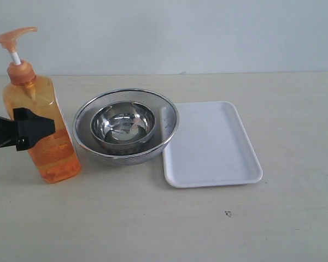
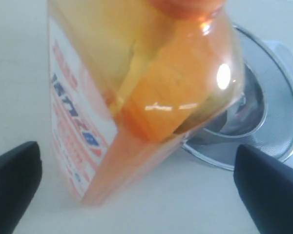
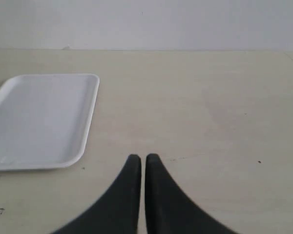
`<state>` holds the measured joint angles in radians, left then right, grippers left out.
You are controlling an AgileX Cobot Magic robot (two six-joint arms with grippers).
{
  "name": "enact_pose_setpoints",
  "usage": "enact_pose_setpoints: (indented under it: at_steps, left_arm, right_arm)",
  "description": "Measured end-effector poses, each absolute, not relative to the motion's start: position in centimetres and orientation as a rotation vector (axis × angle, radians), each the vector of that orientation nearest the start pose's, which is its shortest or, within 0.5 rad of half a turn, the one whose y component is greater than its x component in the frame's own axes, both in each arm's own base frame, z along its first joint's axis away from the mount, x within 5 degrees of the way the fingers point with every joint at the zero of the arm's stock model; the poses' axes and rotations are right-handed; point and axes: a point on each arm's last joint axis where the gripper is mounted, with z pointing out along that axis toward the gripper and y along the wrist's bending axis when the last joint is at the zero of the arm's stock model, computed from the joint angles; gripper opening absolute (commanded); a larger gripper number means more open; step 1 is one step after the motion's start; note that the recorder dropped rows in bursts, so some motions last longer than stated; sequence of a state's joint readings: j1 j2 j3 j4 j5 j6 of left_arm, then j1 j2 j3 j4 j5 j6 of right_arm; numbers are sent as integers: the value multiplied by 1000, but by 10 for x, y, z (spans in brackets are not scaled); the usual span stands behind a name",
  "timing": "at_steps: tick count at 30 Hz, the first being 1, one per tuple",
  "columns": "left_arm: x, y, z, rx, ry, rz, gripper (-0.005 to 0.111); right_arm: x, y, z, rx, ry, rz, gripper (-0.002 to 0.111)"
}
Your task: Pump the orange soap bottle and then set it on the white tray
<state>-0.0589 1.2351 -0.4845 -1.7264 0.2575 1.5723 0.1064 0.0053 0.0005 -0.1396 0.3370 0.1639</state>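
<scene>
One wide pale beige table top (image 1: 153,229) carries everything here. On it lies the flat white rectangular tray with rounded corners (image 1: 213,143), with nothing on it, on the right side of the exterior view. Just beside its left edge stands a round steel mesh strainer (image 1: 167,117), and a shiny steel bowl (image 1: 106,117) sits inside this strainer. The tall translucent orange soap bottle (image 1: 49,147) stands upright on the table at the left of the strainer, very near to it; whether they touch I cannot tell. So the bottle is well apart from the tray, with the strainer between them. Its orange pump head (image 1: 15,36) is raised on the white stem, and the white label with red and blue print (image 2: 73,141) shows on one side in the left wrist view. The left gripper (image 1: 38,128) is released: its black fingers (image 2: 14,185) stand wide at both sides of the bottle's middle, with a gap on each side. The right gripper (image 3: 142,165) is clenched on nothing, well above the bare table near the tray's edge. A small dark speck (image 1: 228,213) marks the table in front of the tray
</scene>
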Motion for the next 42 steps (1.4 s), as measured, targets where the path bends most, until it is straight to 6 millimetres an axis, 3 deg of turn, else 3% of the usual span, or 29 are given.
enact_pose_setpoints:
  at_steps: [12, 23, 42]
  left_arm:
    - [219, -52, 231, 154, 2103, -602, 109]
    - [223, -47, 232, 161, 2108, -506, 109]
    - [242, -40, 263, 150, 2016, -389, 109]
  right_arm:
    - [54, 2, 183, -35, 1823, 56, 0]
    - [54, 2, 183, -35, 1823, 56, 0]
    - [54, 2, 183, -35, 1823, 56, 0]
